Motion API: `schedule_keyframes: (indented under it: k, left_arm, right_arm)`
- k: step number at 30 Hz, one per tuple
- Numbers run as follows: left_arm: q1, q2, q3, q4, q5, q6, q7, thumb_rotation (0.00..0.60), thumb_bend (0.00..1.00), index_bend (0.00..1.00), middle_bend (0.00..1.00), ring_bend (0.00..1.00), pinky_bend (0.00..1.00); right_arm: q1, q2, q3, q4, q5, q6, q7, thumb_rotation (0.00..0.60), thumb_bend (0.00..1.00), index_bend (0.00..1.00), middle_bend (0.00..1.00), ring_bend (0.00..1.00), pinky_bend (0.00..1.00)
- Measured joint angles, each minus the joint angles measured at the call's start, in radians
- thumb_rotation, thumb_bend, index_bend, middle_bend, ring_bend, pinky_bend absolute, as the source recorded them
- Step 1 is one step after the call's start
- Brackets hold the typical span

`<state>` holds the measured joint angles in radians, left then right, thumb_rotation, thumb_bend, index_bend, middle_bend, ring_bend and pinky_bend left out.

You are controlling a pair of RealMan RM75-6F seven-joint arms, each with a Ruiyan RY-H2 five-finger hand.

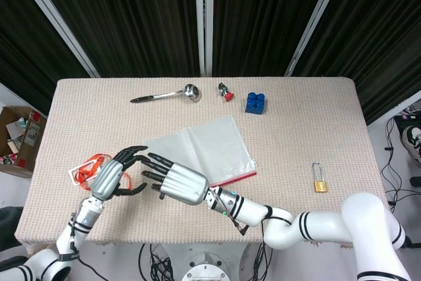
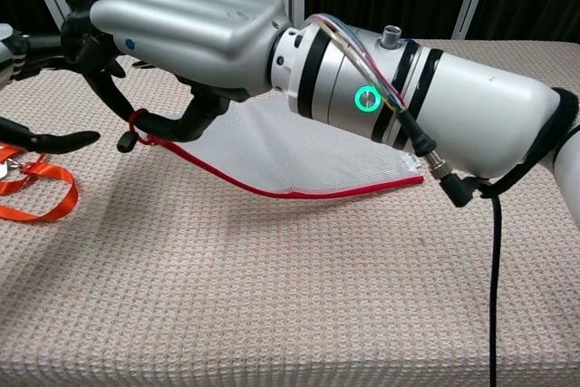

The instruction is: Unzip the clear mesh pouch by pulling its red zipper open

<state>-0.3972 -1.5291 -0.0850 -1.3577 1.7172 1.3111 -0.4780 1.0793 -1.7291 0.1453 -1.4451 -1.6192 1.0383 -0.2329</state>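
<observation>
**A:** How will the clear mesh pouch (image 1: 197, 150) handle?

**B:** Light and limp, I'd judge. In the chest view its near-left corner is raised off the table (image 1: 309, 116) and the sheet sags away from that corner like cloth. The place to take hold is the small pull at the end of the red zipper (image 2: 299, 191); the mesh itself would only crumple.

**A:** Which way does it run?

**B:** The zipper is the pouch's near edge, and its long axis slants from the raised left corner toward the padlock (image 1: 320, 180) side.

**A:** And the hands?

**B:** The right hand (image 2: 172, 20) pinches the pull end at that raised corner, other fingers held out nearly straight. The left hand (image 1: 113, 174) hovers just left of the pouch, fingers spread, holding nothing, above the orange lanyard (image 2: 34, 186).

**A:** Beyond the pouch?

**B:** A ladle (image 1: 164, 95), a red-capped button (image 1: 225, 91) and a blue brick (image 1: 256, 102).
</observation>
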Motion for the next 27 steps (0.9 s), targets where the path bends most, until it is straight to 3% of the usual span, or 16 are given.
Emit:
schedule_keyframes:
  k: [18, 27]
  left_arm:
    - [-0.076, -0.048, 0.030, -0.021, -0.022, -0.033, 0.017, 0.600, 0.33, 0.47, 0.15, 0.11, 0.16]
    - [-0.086, -0.040, 0.049, -0.042, -0.031, -0.028, 0.000, 0.600, 0.35, 0.48, 0.16, 0.11, 0.16]
  right_arm:
    - [-0.004, -0.014, 0.031, 0.030, -0.017, 0.024, 0.079, 0.600, 0.50, 0.83, 0.19, 0.00, 0.00]
    - [-0.002, -0.023, 0.040, 0.046, -0.015, 0.020, 0.094, 0.600, 0.50, 0.83, 0.19, 0.00, 0.00]
